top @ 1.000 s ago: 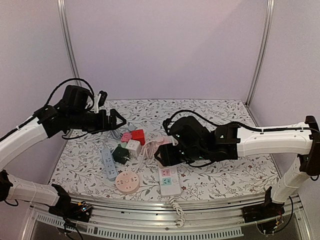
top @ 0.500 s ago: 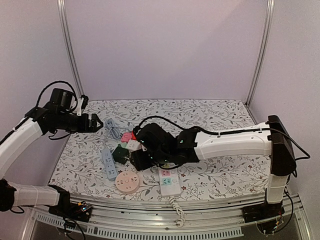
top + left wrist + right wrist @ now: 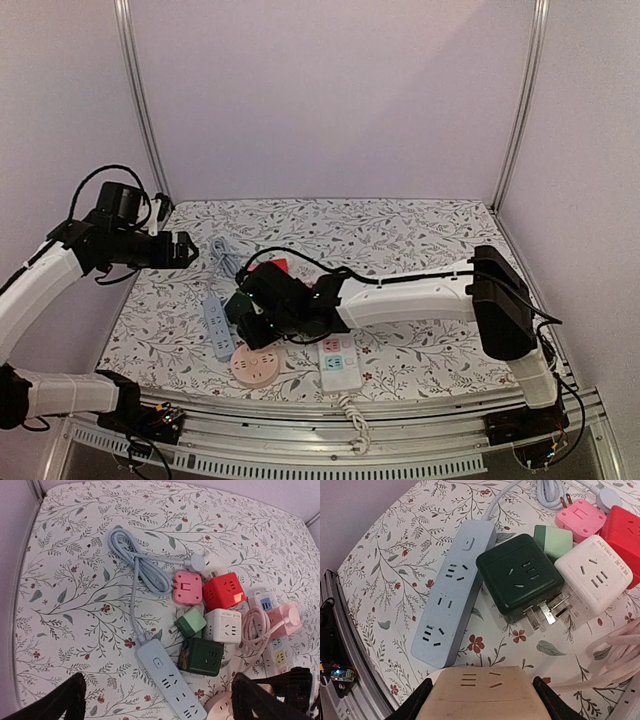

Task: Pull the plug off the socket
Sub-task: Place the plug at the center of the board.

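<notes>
My right gripper [image 3: 258,328] holds a peach socket block over a round pink socket [image 3: 255,367]. Its fingers straddle that block [image 3: 480,695] in the right wrist view, and it is held. Just beyond lies a dark green cube socket [image 3: 520,577] on its side with bare prongs. A light green plug block [image 3: 552,540] presses against its far side; I cannot tell whether it is seated. My left gripper [image 3: 185,250] hangs wide open and empty, high at the back left. In its own view the left gripper [image 3: 157,680] looks down on the blue power strip [image 3: 170,680].
White [image 3: 223,625], red [image 3: 223,591] and pink [image 3: 187,587] cube sockets cluster behind the green one. A white strip [image 3: 338,362] lies right of the round socket, with a pink block [image 3: 286,619] and coiled pink cord at its far end. The enclosure walls stand close.
My right arm swept left from above the white strip to the round pink socket. My left arm drew back toward the left wall, its jaws staying wide.
</notes>
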Tool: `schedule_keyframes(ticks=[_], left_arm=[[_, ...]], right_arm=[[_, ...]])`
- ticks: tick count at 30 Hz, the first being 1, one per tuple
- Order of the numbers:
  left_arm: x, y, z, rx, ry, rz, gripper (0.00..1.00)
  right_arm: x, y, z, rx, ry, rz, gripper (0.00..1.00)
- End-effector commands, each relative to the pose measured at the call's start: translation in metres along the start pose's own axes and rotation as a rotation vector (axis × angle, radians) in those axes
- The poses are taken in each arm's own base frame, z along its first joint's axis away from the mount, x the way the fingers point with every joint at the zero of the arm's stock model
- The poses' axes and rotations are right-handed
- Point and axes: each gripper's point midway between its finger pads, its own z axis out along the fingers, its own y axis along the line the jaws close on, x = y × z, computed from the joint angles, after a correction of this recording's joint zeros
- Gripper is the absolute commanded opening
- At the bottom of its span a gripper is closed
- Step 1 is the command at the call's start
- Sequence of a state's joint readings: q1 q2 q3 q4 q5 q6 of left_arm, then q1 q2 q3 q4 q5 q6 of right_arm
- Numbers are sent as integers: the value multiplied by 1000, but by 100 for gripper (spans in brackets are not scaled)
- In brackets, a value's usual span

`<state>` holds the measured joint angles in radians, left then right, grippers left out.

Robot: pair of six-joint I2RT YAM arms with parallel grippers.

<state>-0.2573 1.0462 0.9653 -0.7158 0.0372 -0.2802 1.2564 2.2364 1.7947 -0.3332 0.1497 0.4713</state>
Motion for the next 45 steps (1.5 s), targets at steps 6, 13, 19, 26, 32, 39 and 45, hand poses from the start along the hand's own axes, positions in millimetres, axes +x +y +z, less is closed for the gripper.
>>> schedule_keyframes(ticks=[6,13,19,26,32,39,45], left_arm=[[2,12,0,-36,-11,-17,100],[4,11,4,-22,3,-24,100],[5,11,6,-21,7,-25,100],[7,9,9,-10,21,-27,100],[8,9,10,-7,23,-27,100],[3,7,2,3,-19,-26,99],[-1,11,-6,-18,-63,-26,99]], right_arm=[[-7,-22,27,154,-72,-76,6],[-12,-39,46,200,-86,-71,7],[-12,-46,56,171,-65,-48,36],[-21,-29,41,91,-53,-90,74],[-39,-15,17,33,-73,-103,86],[-67,1,-30,-33,-121,-106,92],[-81,-15,-92,22,-174,-69,98]])
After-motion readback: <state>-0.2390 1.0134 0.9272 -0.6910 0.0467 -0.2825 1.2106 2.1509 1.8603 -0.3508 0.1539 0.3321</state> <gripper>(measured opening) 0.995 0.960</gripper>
